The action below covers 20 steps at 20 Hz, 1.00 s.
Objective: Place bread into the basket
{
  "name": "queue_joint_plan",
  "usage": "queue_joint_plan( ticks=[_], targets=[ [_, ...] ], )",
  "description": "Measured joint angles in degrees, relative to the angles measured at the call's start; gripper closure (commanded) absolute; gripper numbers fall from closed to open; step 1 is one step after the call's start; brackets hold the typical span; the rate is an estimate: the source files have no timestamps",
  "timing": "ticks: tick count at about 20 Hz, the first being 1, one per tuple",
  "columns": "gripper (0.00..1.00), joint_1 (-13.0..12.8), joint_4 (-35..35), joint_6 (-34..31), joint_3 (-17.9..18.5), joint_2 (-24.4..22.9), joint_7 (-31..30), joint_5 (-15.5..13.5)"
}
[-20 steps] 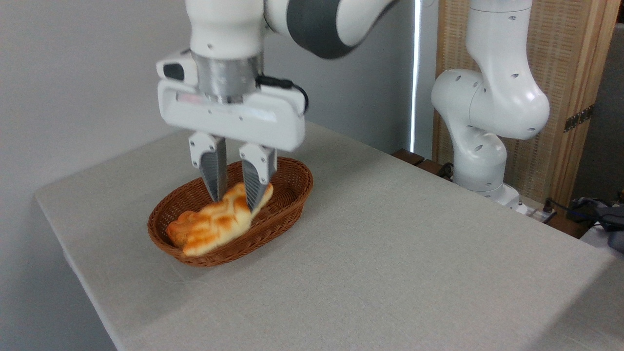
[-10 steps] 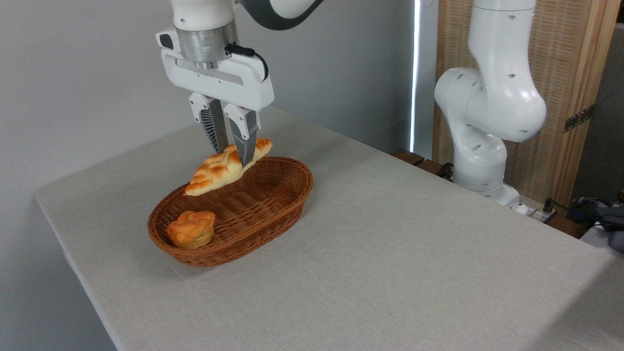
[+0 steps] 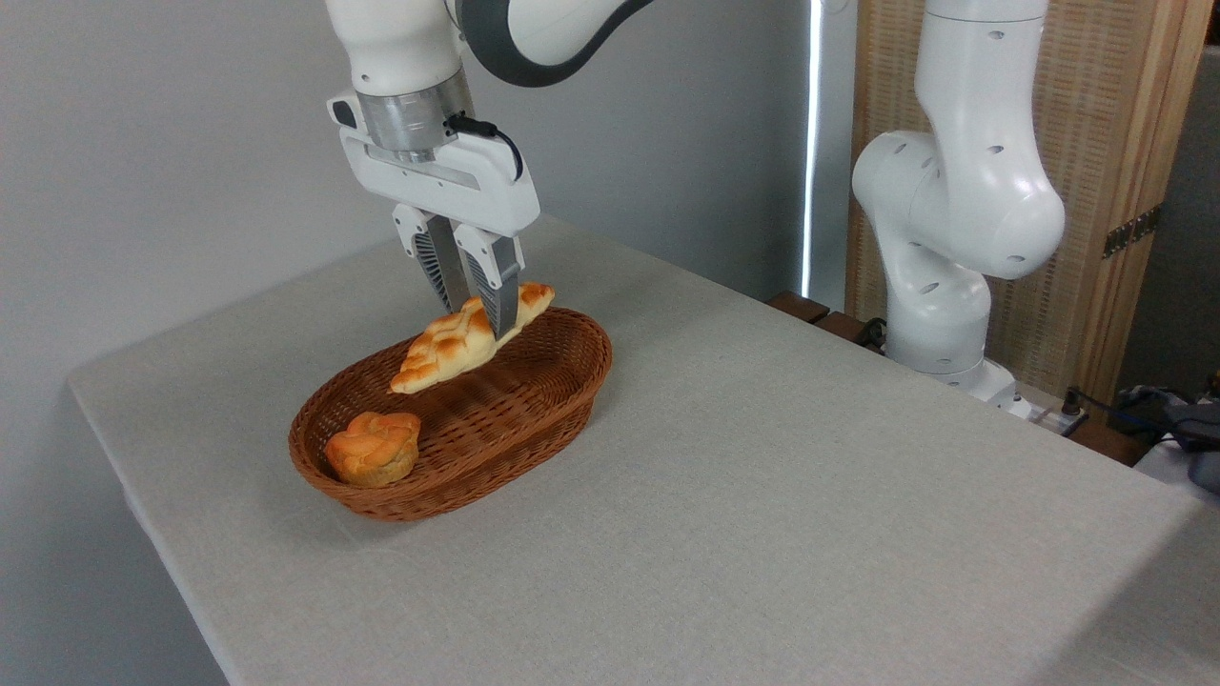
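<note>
The bread (image 3: 448, 345), a long glossy golden braided loaf, hangs tilted in the air, its left end lower, over the middle of the basket. My gripper (image 3: 479, 312) is opening around the loaf near its right, higher end, pointing down from above. The basket (image 3: 562, 381) is an oval reddish-brown wicker one on the table, left of centre. The loaf does not touch the basket's floor.
A small round orange bun (image 3: 374, 448) sits in the basket's near-left end. The arm's white base (image 3: 939, 248) stands at the table's far right edge. The table's left edge (image 3: 143, 495) drops off close to the basket. Cables lie at the far right.
The loaf came up out of the basket with the gripper, uncovering the bun. Since half a second ago, gripper and loaf have shifted slightly right and down over the basket.
</note>
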Motion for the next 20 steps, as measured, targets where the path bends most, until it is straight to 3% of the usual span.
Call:
queue_joint_plan(
  ticks=[2,8,10,20],
  targets=[
    [0.12,0.0,-0.1,0.0,0.0,0.0,0.0,0.0],
    [0.1,0.0,-0.2,0.0,0.0,0.2,0.5,1.1],
    [0.01,0.0,-0.2,0.0,0.0,0.3,0.6,1.4],
    [0.0,0.0,-0.2,0.0,0.0,0.4,0.6,1.4]
  ],
)
